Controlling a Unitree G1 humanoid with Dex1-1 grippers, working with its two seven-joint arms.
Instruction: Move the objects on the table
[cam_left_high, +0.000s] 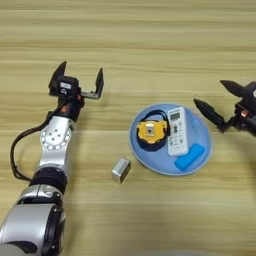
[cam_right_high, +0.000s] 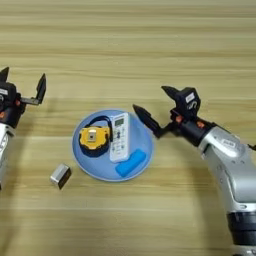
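A round pale-blue plate (cam_left_high: 205, 131) lies on the wooden table (cam_left_high: 130, 45). On it rest the yellow-and-black tape measure (cam_left_high: 152, 132), the slim white remote (cam_left_high: 177, 131) and a blue block (cam_left_high: 189, 158). The small silver-grey box (cam_left_high: 121, 170) sits on the table just left of the plate's front rim. My left gripper (cam_left_high: 80, 78) hovers open well to the left of the plate, holding nothing. My right gripper (cam_right_high: 156, 106) stands open just off the plate's right rim, one fingertip (cam_right_high: 142, 115) close to the rim, nothing between its fingers.
My left arm (cam_left_high: 52, 150) runs down the left side toward the front edge. The right arm (cam_right_high: 225, 155) comes in from the lower right. Bare wood stretches across the far half of the table.
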